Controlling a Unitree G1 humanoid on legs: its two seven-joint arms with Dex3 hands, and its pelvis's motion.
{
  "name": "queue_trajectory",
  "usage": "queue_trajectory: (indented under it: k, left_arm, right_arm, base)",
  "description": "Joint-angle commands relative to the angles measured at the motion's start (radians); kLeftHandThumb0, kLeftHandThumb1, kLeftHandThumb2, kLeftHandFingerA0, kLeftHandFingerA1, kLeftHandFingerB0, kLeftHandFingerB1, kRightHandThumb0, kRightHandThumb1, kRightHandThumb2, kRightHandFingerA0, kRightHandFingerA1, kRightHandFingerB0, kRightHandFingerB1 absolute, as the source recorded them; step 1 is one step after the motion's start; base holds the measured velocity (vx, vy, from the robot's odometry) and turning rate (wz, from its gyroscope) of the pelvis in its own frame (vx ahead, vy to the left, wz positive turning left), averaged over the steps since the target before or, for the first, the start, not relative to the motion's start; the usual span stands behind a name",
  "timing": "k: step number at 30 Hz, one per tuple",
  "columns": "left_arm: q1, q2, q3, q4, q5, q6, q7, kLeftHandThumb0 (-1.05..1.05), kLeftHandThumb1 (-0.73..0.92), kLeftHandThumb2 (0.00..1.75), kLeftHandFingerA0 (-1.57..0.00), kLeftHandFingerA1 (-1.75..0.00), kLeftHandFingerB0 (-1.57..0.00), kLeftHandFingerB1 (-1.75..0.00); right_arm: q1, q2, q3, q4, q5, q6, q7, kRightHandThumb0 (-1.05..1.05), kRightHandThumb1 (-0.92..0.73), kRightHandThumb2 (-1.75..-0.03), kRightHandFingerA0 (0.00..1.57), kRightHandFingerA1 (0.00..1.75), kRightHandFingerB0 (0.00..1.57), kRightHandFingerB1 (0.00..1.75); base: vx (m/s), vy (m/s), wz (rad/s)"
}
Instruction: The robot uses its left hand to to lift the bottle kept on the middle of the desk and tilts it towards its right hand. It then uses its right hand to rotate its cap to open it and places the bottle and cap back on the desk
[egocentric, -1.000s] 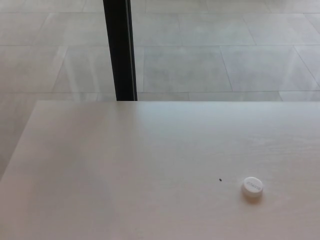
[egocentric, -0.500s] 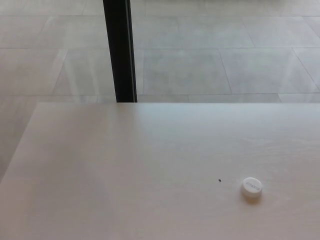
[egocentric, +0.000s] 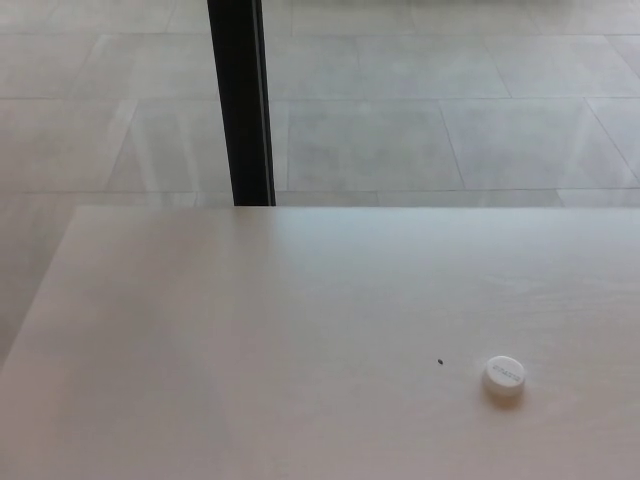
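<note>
A small white bottle cap (egocentric: 504, 375) lies flat on the pale wooden desk (egocentric: 250, 340), toward the front right. No bottle shows in the head view. Neither of my hands nor any part of my arms is in the picture.
A tiny dark speck (egocentric: 441, 362) sits on the desk just left of the cap. A black vertical post (egocentric: 241, 100) stands behind the desk's far edge, left of centre. Beyond it is a grey tiled floor (egocentric: 420, 120). The desk's left edge runs diagonally at the picture's left.
The whole picture has shifted down by a few pixels, so the camera has tilted slightly. The cap has not moved on the desk.
</note>
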Motion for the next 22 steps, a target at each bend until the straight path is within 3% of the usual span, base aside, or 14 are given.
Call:
queue_trajectory:
  k: [1,3,4,5,6,7,9,10,13,14,15,16,17,22]
  left_arm:
    - [0.055,0.018,-0.160,0.022,0.033,-0.159,-0.103,-0.71,0.65,0.97,-0.05,-0.43,-0.06,-0.33]
    - [0.067,0.023,-0.224,0.034,0.055,-0.193,-0.128,-0.78,0.67,1.00,0.00,-0.40,-0.10,-0.32]
    - [0.076,0.015,-0.254,0.043,0.061,-0.211,-0.134,-0.68,0.65,0.99,-0.02,-0.45,-0.05,-0.36]
    - [0.083,0.010,-0.278,0.042,0.067,-0.220,-0.148,-0.85,0.69,1.00,-0.03,-0.44,-0.07,-0.34]
    - [0.101,0.003,-0.310,0.019,0.073,-0.229,-0.157,-0.83,0.69,1.01,-0.04,-0.45,-0.01,-0.39]
    - [0.110,-0.001,-0.324,0.004,0.069,-0.228,-0.159,-0.36,0.54,1.10,0.00,-0.51,0.00,-0.50]
    - [0.122,-0.005,-0.348,-0.017,0.048,-0.229,-0.160,-0.36,0.55,1.11,0.00,-0.51,0.00,-0.51]
    - [0.126,-0.004,-0.354,-0.026,0.037,-0.226,-0.167,-0.73,0.67,0.98,-0.07,-0.48,-0.04,-0.41]
    - [0.131,0.006,-0.391,-0.038,0.020,-0.235,-0.159,-0.71,0.62,0.99,-0.09,-0.49,0.00,-0.38]
    - [0.137,-0.004,-0.406,-0.065,0.021,-0.237,-0.148,-0.70,0.65,0.96,-0.05,-0.47,-0.04,-0.39]
    - [0.128,-0.005,-0.416,-0.053,0.019,-0.239,-0.149,-0.74,0.60,0.97,-0.08,-0.49,0.00,-0.37]
    - [0.129,-0.008,-0.424,-0.052,0.014,-0.243,-0.151,-0.74,0.60,0.97,-0.08,-0.49,0.00,-0.37]
    - [0.135,-0.007,-0.435,-0.051,0.016,-0.248,-0.153,-0.78,0.63,0.98,-0.03,-0.44,-0.02,-0.33]
    - [0.132,0.006,-0.472,-0.043,0.008,-0.245,-0.161,-0.72,0.59,0.98,0.00,-0.44,-0.08,-0.39]
  right_arm:
    - [0.050,-0.004,0.028,-0.016,0.101,-0.014,0.028,-0.75,-0.52,-0.92,0.00,0.47,0.04,0.44]
    - [0.050,-0.005,0.037,-0.010,0.115,-0.008,0.032,-0.75,-0.52,-0.90,0.00,0.47,0.03,0.44]
    - [0.079,-0.019,0.033,-0.009,0.120,-0.011,0.034,-0.70,-0.70,-0.63,0.00,0.58,0.08,0.41]
    - [0.090,-0.025,0.032,-0.006,0.124,-0.007,0.032,-0.71,-0.52,-0.89,0.00,0.53,0.06,0.46]
    - [0.098,-0.024,0.047,0.001,0.118,-0.019,0.044,-0.70,-0.52,-0.91,0.00,0.50,0.04,0.46]
    - [0.098,-0.021,0.058,0.003,0.114,-0.029,0.049,-0.69,-0.70,-0.63,0.00,0.59,0.08,0.43]
    - [0.088,-0.011,0.079,-0.007,0.120,-0.028,0.039,-0.67,-0.69,-0.61,0.00,0.63,0.09,0.45]
    - [0.078,-0.005,0.084,-0.003,0.129,-0.026,0.039,-0.69,-0.50,-0.88,0.00,0.54,0.06,0.49]
    - [0.080,0.007,0.111,0.005,0.145,-0.048,0.040,-0.70,-0.50,-0.89,0.00,0.53,0.07,0.49]
    - [0.087,0.003,0.119,0.013,0.147,-0.056,0.047,-0.69,-0.68,-0.63,0.00,0.60,0.10,0.42]
    - [0.088,-0.004,0.137,-0.006,0.134,-0.036,0.015,-0.39,-0.40,-1.00,0.07,0.59,0.00,0.51]
    - [0.091,-0.007,0.158,-0.014,0.121,-0.040,0.000,-0.39,-0.40,-1.00,0.07,0.59,0.00,0.51]
    - [0.089,-0.007,0.160,-0.014,0.137,-0.040,0.016,-0.74,-0.52,-0.90,0.00,0.55,0.06,0.49]
    - [0.110,0.003,0.187,-0.031,0.159,-0.049,0.029,-0.71,-0.71,-0.62,0.00,0.67,0.09,0.44]
  base:
    - [0.00,0.000,0.00]
    - [0.00,0.000,0.00]
    - [0.00,0.000,0.00]
    - [0.00,0.000,0.00]
    - [0.00,0.000,0.00]
    - [0.00,0.000,0.00]
    - [0.00,0.000,0.00]
    - [0.00,0.000,0.00]
    - [0.00,0.000,0.00]
    - [0.00,0.000,0.00]
    - [0.00,0.000,0.00]
    - [0.00,0.000,0.00]
    - [0.00,0.000,0.00]
    - [0.00,0.000,0.00]
